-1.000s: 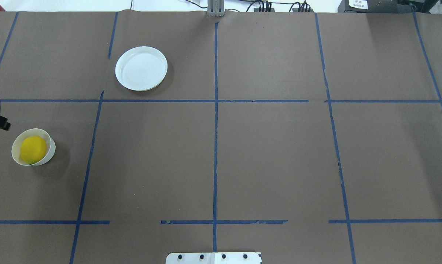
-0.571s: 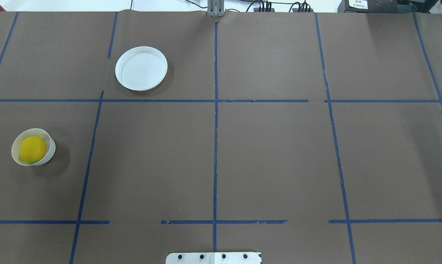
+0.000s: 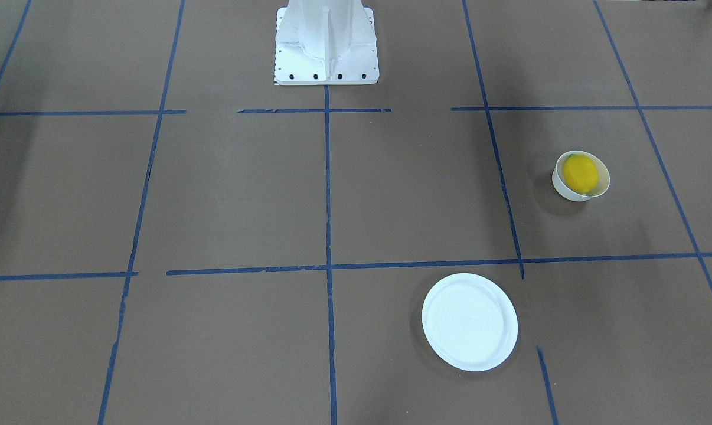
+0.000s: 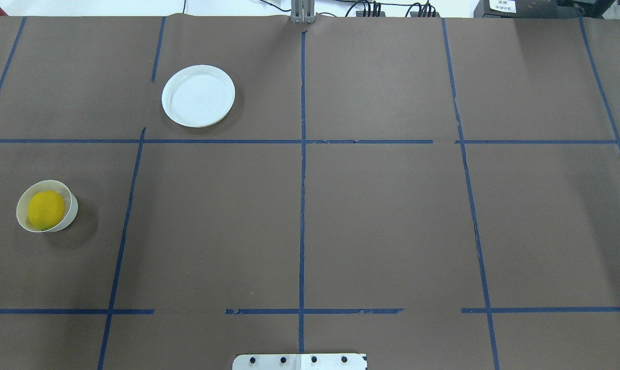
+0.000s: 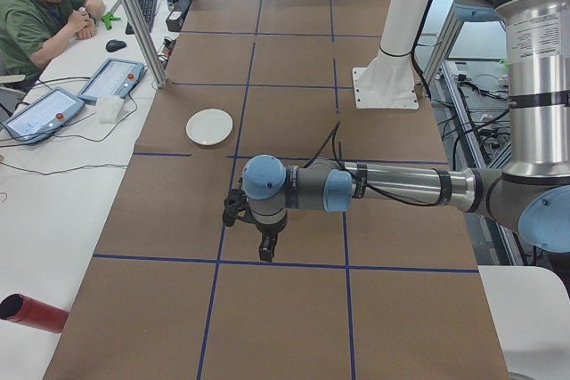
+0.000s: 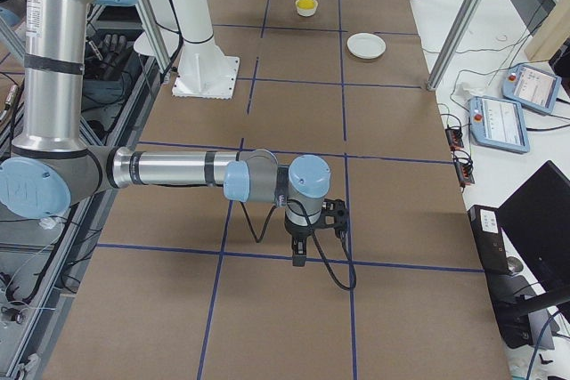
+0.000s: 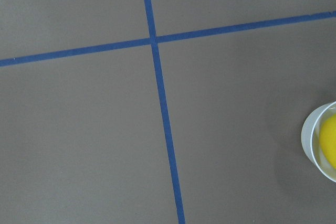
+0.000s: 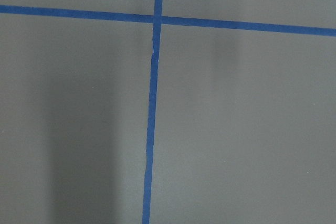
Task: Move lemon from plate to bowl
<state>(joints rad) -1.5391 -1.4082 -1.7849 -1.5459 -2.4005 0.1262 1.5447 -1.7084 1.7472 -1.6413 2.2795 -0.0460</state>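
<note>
The yellow lemon (image 4: 46, 209) lies inside the small white bowl (image 4: 71, 210) at the table's left side. It fills most of the bowl. The flat white plate (image 4: 198, 95) is empty, farther back and to the right of the bowl. The front-facing view shows the lemon (image 3: 580, 173), the bowl (image 3: 564, 188) and the plate (image 3: 470, 321). The left wrist view catches the bowl's rim (image 7: 310, 142) and the lemon (image 7: 331, 141) at its right edge. My left gripper (image 5: 265, 251) and right gripper (image 6: 298, 255) show only in the side views. I cannot tell whether they are open or shut.
The brown table cover carries a grid of blue tape lines. My white base pedestal (image 3: 325, 41) stands at the near middle edge. An operator (image 5: 40, 6) sits at a side bench with tablets, and a red cylinder (image 5: 31, 313) lies there.
A black part of my left arm at the overhead view's left edge, just above the bowl, has moved out of that view. Lemon, bowl and plate have not moved.
</note>
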